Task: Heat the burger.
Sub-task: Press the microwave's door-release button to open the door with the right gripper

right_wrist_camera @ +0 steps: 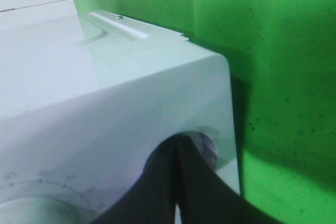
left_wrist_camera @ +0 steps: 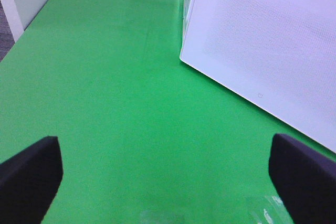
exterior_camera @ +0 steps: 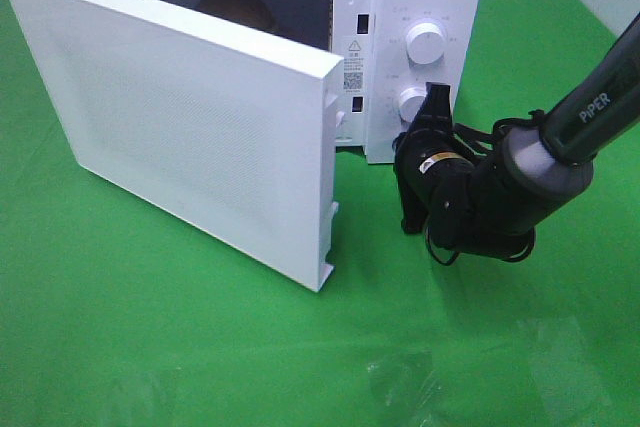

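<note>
**Operator:** How far along was the heating job at that moment?

**Clerk:** Item one, the microwave (exterior_camera: 420, 7): one unit, white, on the green counter (exterior_camera: 150, 347). Its door (exterior_camera: 180, 127) stood partly open, swung out toward you. Item two, the burger (exterior_camera: 235, 9): one, and only a brown rounded shape showed in the dark cavity above the door's top edge. I judged that to be the bun, so you could take the loading step as done, though the view was too poor to confirm the fillings.

**Operator:** And what was left?

**Clerk:** By my reckoning, the door had to be shut and the timer set. Neither showed as done. The door hung open, and I could not read either dial's setting.

**Operator:** Count the controls and the arms for me.

**Clerk:** Knobs, two: an upper knob (exterior_camera: 425, 42) and a lower knob (exterior_camera: 412, 103), one above the other on the panel. Arms, two. Your right pincer (exterior_camera: 437, 97) was pressed together, nothing clamped in it, its tip right at the lower knob; whether it touched, I could not tell. Your left pincer (left_wrist_camera: 168, 166) stood apart, empty, hanging over bare counter near the door's outer face. Two patches of clear film (exterior_camera: 400, 377) lay on the counter in front. No plate was visible.
</note>
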You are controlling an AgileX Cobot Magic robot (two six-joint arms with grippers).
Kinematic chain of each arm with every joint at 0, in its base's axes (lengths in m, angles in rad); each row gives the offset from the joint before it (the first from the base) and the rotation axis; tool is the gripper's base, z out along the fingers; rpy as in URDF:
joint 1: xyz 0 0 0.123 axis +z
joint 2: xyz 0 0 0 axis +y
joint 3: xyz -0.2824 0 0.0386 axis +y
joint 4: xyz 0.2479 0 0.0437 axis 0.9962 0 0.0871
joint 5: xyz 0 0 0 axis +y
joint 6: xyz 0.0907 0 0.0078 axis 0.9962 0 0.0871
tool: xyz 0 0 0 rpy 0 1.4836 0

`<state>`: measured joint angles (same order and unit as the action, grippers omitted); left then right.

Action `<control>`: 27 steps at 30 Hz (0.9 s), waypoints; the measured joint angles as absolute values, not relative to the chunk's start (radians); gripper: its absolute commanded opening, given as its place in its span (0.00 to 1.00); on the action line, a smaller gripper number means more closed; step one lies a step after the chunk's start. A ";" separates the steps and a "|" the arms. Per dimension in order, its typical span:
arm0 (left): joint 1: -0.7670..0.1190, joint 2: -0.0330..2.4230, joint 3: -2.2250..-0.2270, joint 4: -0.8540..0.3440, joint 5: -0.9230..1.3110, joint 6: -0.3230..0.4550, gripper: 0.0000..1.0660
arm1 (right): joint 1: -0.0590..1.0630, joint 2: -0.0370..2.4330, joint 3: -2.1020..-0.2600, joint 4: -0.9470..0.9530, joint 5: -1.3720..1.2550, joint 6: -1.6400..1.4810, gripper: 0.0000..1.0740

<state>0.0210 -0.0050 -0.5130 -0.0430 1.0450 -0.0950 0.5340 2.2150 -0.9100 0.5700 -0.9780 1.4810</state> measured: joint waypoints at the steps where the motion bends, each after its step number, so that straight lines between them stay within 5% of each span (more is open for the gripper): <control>1: 0.021 -0.005 -0.513 -0.043 1.045 -0.095 0.95 | 0.534 2.215 -0.910 0.570 -0.978 1.481 0.00; 27: 0.021 -0.005 -0.513 -0.043 1.045 -0.095 0.95 | 0.492 2.012 -0.791 0.515 -0.771 1.417 0.00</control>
<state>0.0210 -0.0050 -0.5130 -0.0430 1.0450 -0.0950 0.4920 2.0120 -0.7910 0.5150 -0.7710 1.4170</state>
